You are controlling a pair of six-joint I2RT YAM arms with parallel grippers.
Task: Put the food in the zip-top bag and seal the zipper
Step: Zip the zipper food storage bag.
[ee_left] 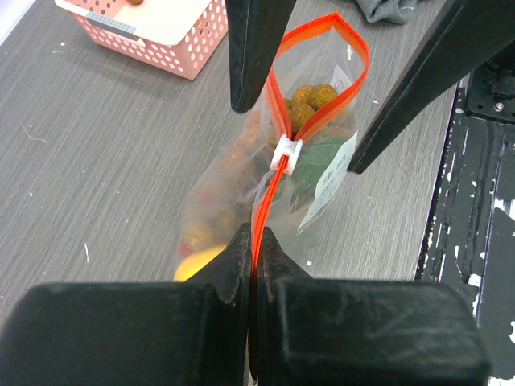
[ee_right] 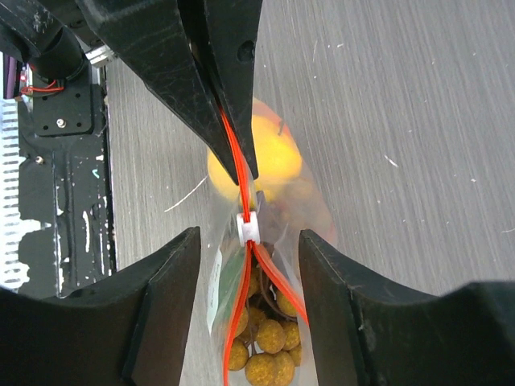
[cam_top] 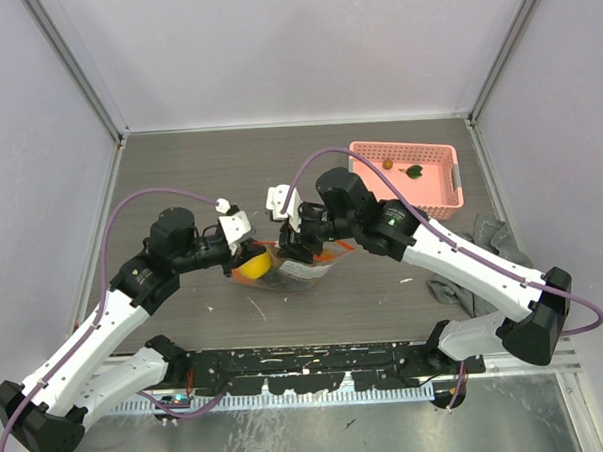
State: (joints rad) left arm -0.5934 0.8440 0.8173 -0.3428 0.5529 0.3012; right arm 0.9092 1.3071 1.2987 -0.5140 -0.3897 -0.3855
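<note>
The clear zip-top bag (cam_top: 301, 269) is held up by its zipper between both grippers. Inside it are the yellow fruit (ee_right: 272, 153), the bunch of small brown balls (ee_right: 269, 354) and blurred orange shapes (ee_left: 211, 232). My left gripper (ee_left: 256, 245) is shut on the end of the red-orange zipper (ee_left: 278, 121). The strip is joined from there to the white slider (ee_left: 286, 153) and gapes open beyond it. My right gripper (ee_right: 249, 239) is open, one finger on each side of the bag at the slider (ee_right: 250, 229), not touching it.
A pink lattice basket (cam_top: 445, 185) stands at the back right with a small brown ball and a green leaf in it. A grey cloth (cam_top: 494, 234) lies under the right arm. The black base rail (cam_top: 318, 365) runs along the near edge.
</note>
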